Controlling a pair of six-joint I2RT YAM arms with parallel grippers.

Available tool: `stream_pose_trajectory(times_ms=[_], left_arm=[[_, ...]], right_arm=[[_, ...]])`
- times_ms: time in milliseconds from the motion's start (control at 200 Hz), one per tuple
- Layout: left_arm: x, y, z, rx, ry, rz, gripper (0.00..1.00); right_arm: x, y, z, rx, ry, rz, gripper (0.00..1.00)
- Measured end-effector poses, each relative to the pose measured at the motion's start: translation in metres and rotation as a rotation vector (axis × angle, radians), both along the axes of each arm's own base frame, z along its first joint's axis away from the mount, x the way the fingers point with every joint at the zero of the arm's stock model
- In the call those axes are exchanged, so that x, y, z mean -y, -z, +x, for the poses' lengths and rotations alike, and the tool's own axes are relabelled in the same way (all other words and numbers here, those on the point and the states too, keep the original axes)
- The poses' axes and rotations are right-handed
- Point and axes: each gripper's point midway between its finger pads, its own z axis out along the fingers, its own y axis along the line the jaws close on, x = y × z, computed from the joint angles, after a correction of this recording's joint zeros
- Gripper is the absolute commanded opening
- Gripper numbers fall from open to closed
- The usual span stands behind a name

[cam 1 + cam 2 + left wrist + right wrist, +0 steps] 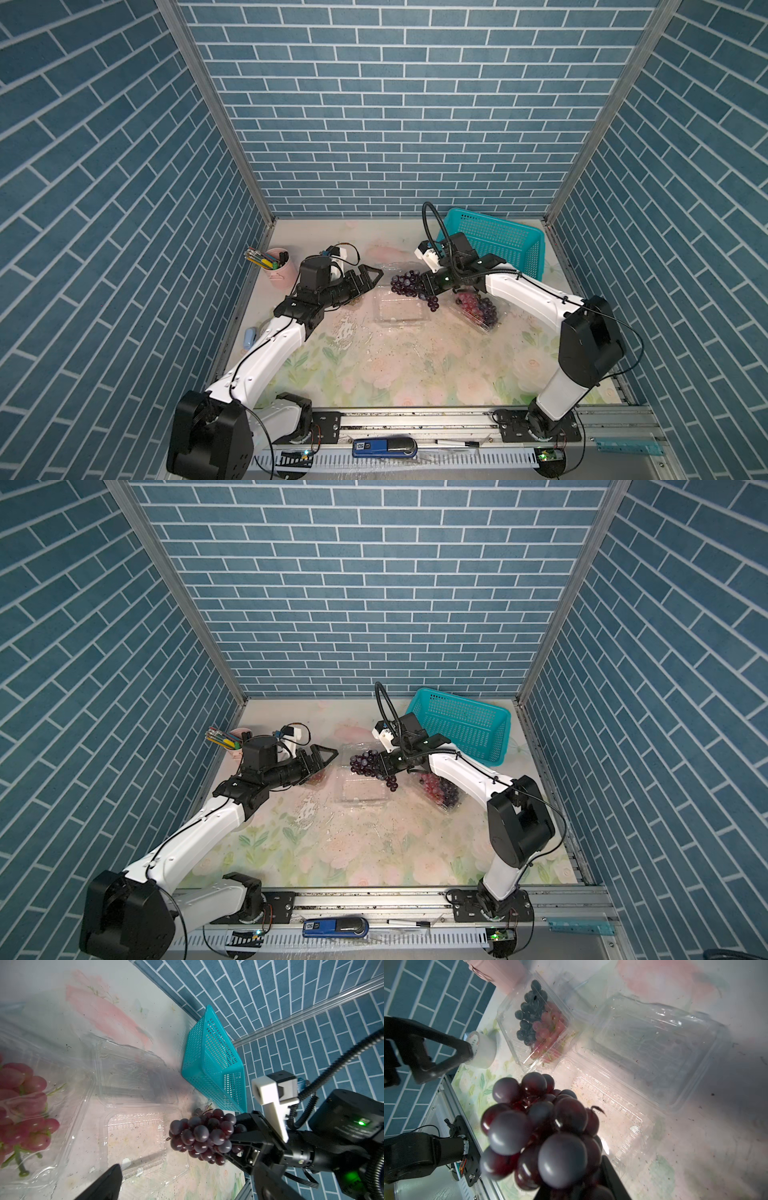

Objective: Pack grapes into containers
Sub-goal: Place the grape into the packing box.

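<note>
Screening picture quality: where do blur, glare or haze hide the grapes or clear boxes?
Right wrist: the dark bunch is soft and speckled with highlights; the empty clamshell looks hazy. Left wrist: the red grapes look blurred. Both top views: that clamshell nearly vanishes against the floral table.

**Readable marks: almost none**

Blue device (384, 449) below my front rail (415, 420): the small screen shows pale characters, too small to make out. White roll (483, 1051): reddish print on its face, blurred. Teal ruler (627, 448): tick marks only, digits not legible.
</note>
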Motion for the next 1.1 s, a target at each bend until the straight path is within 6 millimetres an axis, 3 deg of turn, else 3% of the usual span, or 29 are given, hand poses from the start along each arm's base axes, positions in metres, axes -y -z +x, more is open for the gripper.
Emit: stream_pose_trajectory(times_ms=[210, 680, 1100], left_arm=[[-0.008, 0.005, 0.002, -0.009, -0.028, -0.027, 1.00], [-0.012, 0.020, 0.001, -0.039, -0.040, -0.043, 1.00], [-0.011, 0.024, 0.005, -0.042, -0.041, -0.047, 0.99]], right_arm=[[-0.014, 0.022, 0.002, -0.014, -0.046, -0.035, 0.31], [-0.031, 0.025, 0.007, 0.016, -0.066, -0.059, 0.32], [-0.041, 0.061, -0.005, -0.039, -0.098, -0.111, 0.32]])
